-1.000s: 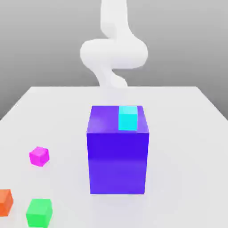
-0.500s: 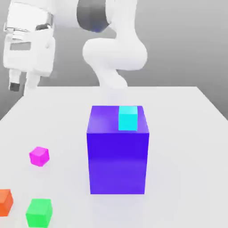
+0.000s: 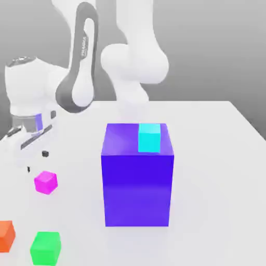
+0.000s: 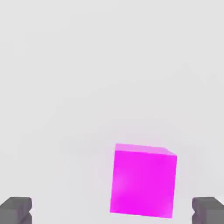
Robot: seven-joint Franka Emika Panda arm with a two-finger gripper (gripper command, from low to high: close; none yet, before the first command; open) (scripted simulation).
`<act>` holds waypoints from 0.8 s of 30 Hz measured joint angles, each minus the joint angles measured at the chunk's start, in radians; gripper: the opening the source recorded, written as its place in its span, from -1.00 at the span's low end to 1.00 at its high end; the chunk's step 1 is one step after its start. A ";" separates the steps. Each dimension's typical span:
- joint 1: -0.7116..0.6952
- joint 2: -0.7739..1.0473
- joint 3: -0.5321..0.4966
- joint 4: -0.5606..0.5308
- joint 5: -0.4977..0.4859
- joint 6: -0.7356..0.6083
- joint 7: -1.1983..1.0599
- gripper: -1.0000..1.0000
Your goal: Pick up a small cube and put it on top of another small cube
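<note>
Exterior view — white table [image 3: 208, 156] under grey backdrop, spread pincer [image 3: 36, 161] just above magenta-pink cube [image 3: 45, 182].

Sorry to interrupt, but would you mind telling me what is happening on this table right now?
A white robot arm hangs its open gripper just above the pink cube on the table; nothing is gripped yet. The hand view shows the pink cube between the two fingertips, off-centre. A cyan cube sits on top of a big blue block. A green cube and an orange cube lie near the front, at the exterior view's left.
</note>
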 joint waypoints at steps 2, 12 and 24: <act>-0.017 0.070 0.031 0.010 0.040 0.056 -0.022 0.00; -0.073 0.228 0.094 0.037 0.068 0.186 -0.046 -1.00; 0.029 -0.004 0.093 0.089 -0.027 -0.105 0.073 -1.00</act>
